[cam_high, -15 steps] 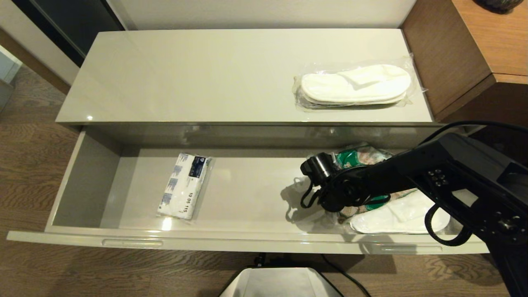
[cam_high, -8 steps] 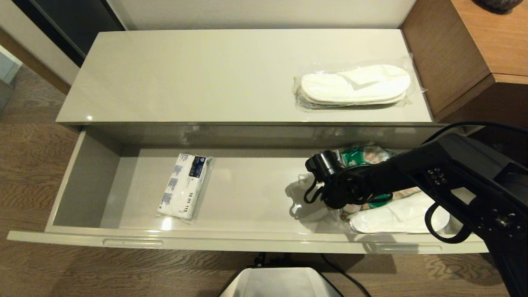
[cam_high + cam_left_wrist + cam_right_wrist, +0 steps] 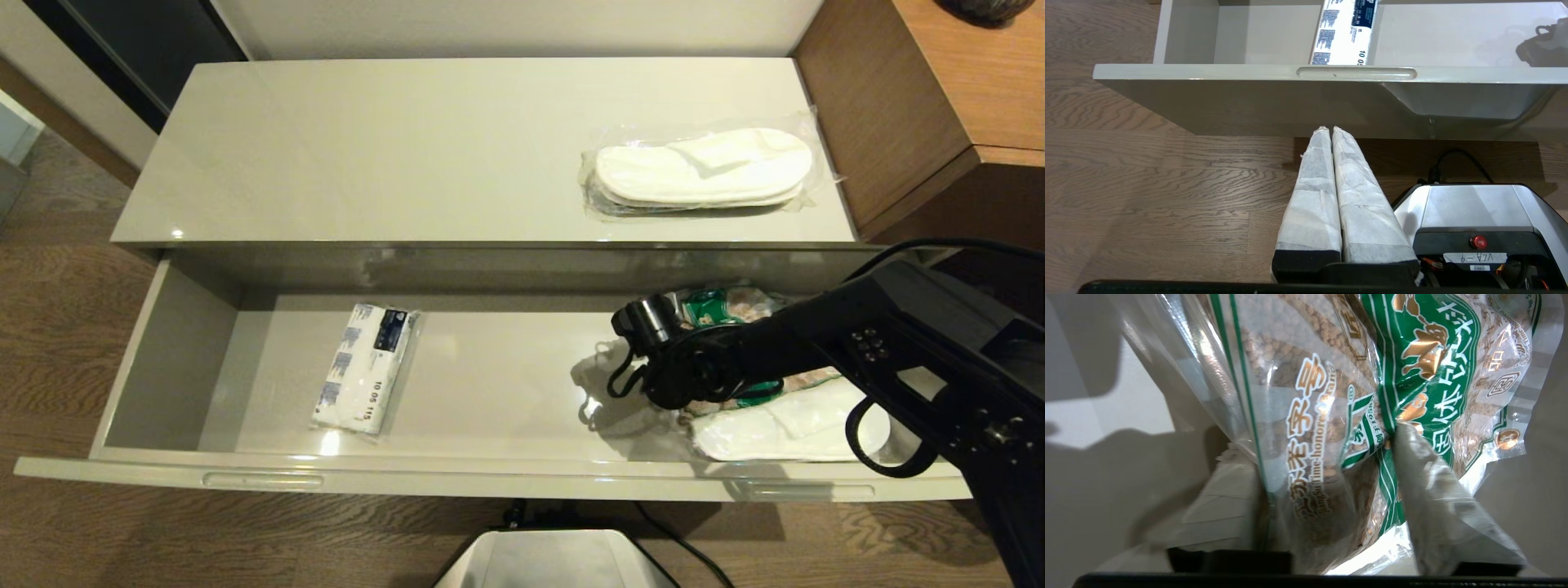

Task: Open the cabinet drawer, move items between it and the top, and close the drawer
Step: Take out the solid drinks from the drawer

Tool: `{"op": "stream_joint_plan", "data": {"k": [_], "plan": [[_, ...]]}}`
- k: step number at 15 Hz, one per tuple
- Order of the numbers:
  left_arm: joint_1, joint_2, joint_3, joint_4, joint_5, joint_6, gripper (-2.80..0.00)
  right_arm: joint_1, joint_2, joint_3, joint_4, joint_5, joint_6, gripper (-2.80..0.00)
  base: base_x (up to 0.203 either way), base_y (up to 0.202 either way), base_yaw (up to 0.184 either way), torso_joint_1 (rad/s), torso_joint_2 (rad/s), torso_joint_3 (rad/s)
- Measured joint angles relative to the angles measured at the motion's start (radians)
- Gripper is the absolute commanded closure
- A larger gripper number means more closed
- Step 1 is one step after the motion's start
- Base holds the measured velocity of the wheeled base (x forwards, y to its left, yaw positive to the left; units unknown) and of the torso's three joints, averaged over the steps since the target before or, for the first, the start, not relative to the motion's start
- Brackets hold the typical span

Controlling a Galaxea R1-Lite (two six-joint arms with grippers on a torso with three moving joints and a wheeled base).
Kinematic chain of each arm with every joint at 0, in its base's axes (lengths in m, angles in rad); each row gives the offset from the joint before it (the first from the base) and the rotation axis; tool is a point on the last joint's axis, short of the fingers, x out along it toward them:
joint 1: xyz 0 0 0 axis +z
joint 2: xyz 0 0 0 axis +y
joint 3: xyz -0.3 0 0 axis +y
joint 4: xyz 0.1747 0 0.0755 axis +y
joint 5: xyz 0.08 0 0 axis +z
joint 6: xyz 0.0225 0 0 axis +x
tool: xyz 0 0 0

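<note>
Crinkling green-brown packet in right claw

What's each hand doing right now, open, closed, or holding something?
Left hand: closed, holding nothing, parked below the drawer front.
Right hand: closed on the snack packet inside the drawer.

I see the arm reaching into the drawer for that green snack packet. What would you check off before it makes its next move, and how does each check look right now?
1. Cabinet drawer pulled fully open: ok.
2. Right end effector fingers on both sides of the green-labelled packet, pinching it: ok.
3. Packet free of the bagged slippers in the drawer: cannot tell; they overlap in the head view.
4. Free space on the top beside the slippers already there: ok.
5. Tissue pack well away from the lift path: ok.
6. Left end effector shut, parked below the drawer front: ok.
</note>
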Motion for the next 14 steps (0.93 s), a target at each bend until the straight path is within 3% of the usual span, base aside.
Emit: {"op": "stream_joint_plan", "data": {"k": [3, 14], "plan": [[0.0, 0.0, 0.0, 0.0, 0.0, 0.0, 0.0, 0.0, -0.032, 0.0, 0.023, 0.012, 0.0, 0.0, 0.0, 0.0, 0.0, 0.0, 0.0, 0.0], [0.0, 0.0, 0.0, 0.0, 0.0, 0.0, 0.0, 0.012, -0.342, -0.011, 0.371, 0.131, 0.063, 0.0, 0.0, 0.0, 0.0, 0.0, 0.0, 0.0]]}}
